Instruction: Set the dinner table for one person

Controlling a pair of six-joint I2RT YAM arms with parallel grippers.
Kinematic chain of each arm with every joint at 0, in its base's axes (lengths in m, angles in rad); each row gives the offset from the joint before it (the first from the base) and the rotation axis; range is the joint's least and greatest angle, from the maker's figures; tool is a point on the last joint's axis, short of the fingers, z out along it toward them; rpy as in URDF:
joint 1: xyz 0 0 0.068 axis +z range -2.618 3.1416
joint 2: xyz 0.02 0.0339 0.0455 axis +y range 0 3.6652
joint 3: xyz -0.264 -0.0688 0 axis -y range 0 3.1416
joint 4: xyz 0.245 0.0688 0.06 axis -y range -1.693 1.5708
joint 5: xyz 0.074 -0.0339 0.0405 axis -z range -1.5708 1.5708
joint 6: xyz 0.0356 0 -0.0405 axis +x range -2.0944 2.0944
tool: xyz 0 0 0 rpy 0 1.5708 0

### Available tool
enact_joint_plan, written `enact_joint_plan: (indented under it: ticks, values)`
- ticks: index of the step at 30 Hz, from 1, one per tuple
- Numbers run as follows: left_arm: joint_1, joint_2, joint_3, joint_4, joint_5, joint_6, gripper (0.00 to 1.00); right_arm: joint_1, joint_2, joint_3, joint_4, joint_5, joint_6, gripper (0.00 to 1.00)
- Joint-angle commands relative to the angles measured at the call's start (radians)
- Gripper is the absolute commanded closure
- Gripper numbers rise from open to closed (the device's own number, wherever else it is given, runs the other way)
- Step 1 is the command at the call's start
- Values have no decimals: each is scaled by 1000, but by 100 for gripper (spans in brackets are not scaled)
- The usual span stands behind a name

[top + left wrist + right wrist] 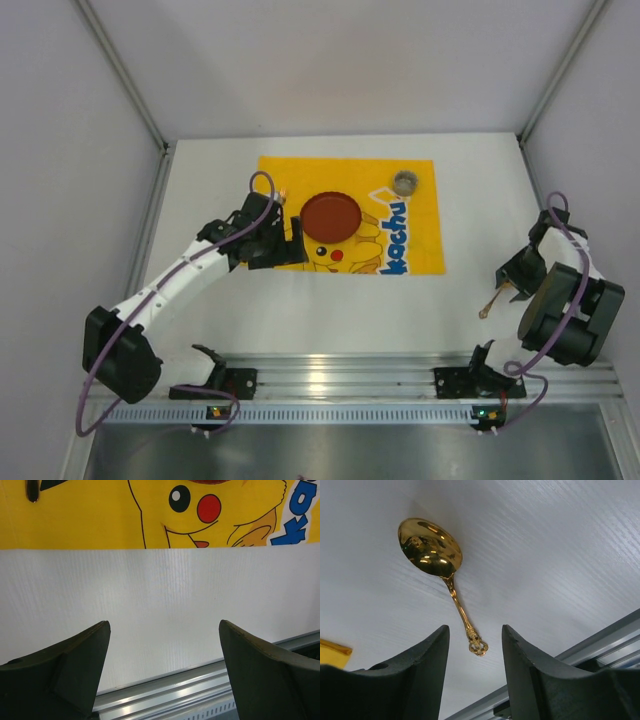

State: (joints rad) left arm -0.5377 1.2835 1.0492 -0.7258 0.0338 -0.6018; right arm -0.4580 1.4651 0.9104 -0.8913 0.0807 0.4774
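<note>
Evidently the right gripper [475,632] stood half open astride the handle of the gold spoon [431,547], gripping nothing, the left gripper [165,630] wide and empty by the yellow mat [420,200], and the thin spoon, flat on the white table [330,320] beneath the right arm, might skid from a shallow pinch

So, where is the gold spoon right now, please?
The gold spoon lies on the right side of the dinner table, clear of the yellow mat; in the right wrist view its handle end sits between the fingers of the right gripper.
</note>
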Motion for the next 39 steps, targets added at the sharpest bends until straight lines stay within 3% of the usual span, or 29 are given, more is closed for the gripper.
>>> enact_joint_plan:
  ticks: [1,6,9,17,27,33,39]
  values:
    - [-1,7,48,9,5,19,5,-16,27,4,45,36,-14,53]
    - [-1,40,72,8,2,-3,5,-18,103,-38,121,16,-14,54]
    - [-2,74,100,2,-2,-15,5,-18,156,-47,156,14,-23,60]
    - [-1,132,127,5,-25,-42,5,-4,251,-7,167,-6,-40,100]
    - [-2,215,176,11,-17,-39,5,42,186,22,131,-16,-30,100]
    - [-1,234,204,20,-15,-24,5,142,83,215,0,-1,13,100]
    - [-1,194,226,-7,-61,-6,5,373,63,481,-104,19,66,100]
